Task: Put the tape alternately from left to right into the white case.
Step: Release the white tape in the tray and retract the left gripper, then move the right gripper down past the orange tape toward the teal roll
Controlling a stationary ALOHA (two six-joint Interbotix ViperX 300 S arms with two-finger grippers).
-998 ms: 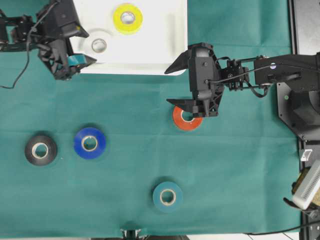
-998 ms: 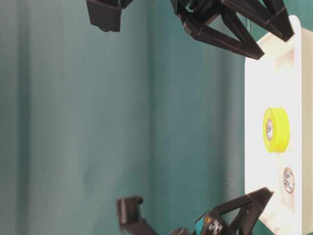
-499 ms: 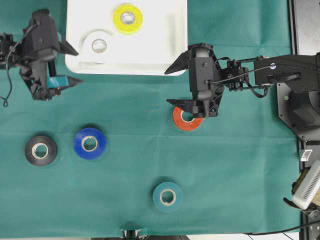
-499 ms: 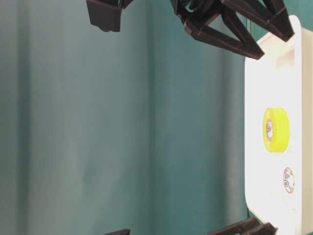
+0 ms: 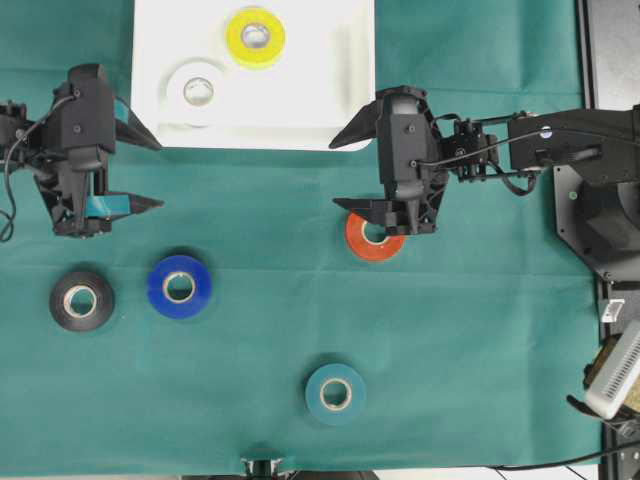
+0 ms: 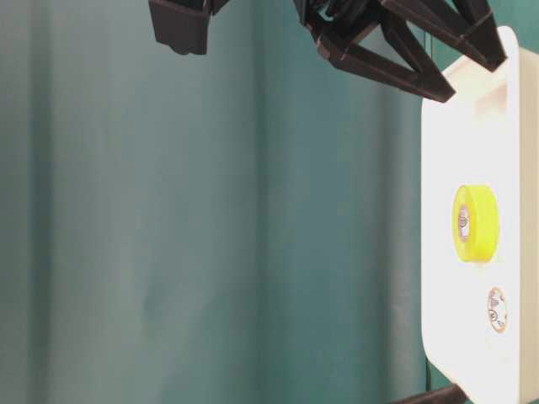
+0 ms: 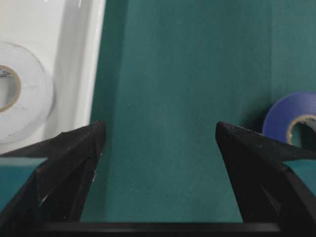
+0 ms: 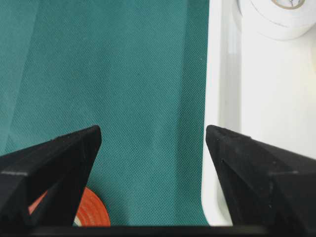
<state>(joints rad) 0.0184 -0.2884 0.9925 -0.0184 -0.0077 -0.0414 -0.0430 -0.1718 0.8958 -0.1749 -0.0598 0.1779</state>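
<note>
The white case (image 5: 300, 110) lies at the back and holds the yellow roll (image 5: 255, 36) and the white roll (image 5: 198, 92). On the green cloth lie the red-orange roll (image 5: 374, 238), blue roll (image 5: 179, 286), black roll (image 5: 81, 299) and teal roll (image 5: 335, 393). My left gripper (image 5: 158, 175) hovers open and empty in front of the case's left corner, between the white roll (image 7: 19, 98) and the blue roll (image 7: 296, 123). My right gripper (image 5: 335, 175) is open and empty, one finger over the red-orange roll (image 8: 91, 215), the other by the case's rim (image 8: 217, 98).
The cloth's front edge runs along the bottom of the overhead view. Dark equipment (image 5: 610, 150) stands off the cloth to the right. In the table-level view the case (image 6: 472, 126) shows on the right with the yellow roll (image 6: 474, 223) in it.
My left gripper has drawn back from the case's left front corner toward the front-left, staying open. The white roll stays in the case. The right arm has not moved.
</note>
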